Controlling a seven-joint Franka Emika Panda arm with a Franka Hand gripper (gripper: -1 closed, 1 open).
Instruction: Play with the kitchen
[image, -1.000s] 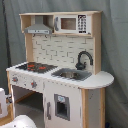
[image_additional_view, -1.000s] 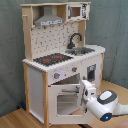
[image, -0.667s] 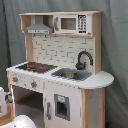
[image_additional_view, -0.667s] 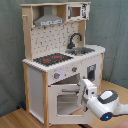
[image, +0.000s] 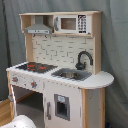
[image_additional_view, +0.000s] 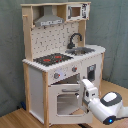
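Kitchen (image_additional_view: 60, 60) upright, oven door (image_additional_view: 66, 100) ajar, pincer (image_additional_view: 88, 90) beside

I see soft, even light in both exterior views, everything slightly blurred; faint shadow lies under the hood (image: 39, 31).

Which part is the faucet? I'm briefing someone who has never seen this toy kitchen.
Find the kitchen, tall, white and light wood. On its countertop, the sink lies beside the red-ringed hob. The faucet rises behind it: the only black, arched piece there.
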